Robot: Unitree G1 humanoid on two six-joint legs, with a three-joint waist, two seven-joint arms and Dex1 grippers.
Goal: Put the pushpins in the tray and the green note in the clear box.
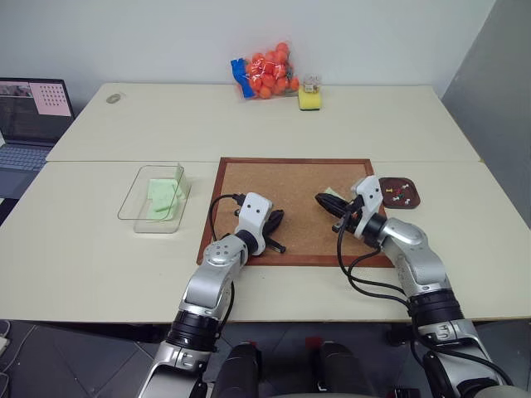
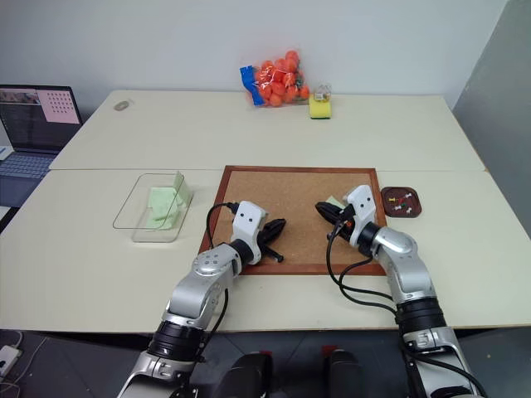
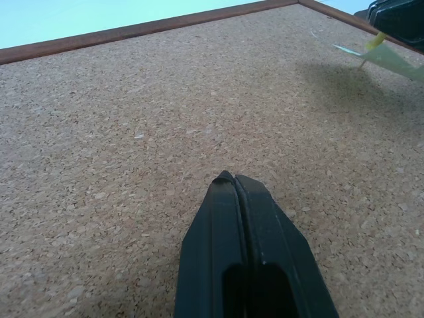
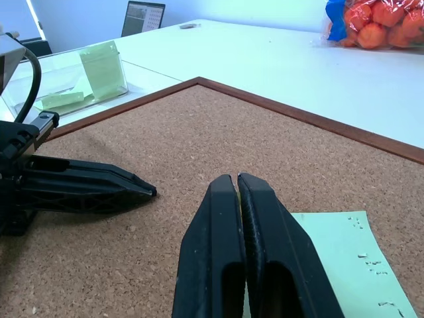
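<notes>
Two cream-topped tables (image 1: pixel 99 249) stand pushed together, their seam running side to side. A plain pale wall (image 1: pixel 166 33) rises behind the far edge; a grey panel (image 1: pixel 498 99) borders the right side. A dark tiled floor (image 1: pixel 75 365) lies below the near edge.

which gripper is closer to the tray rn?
Right. The right gripper is over the corkboard's right side, next to the tray. The left gripper sits over the board's lower left, with most of the board between it and the tray.
</notes>
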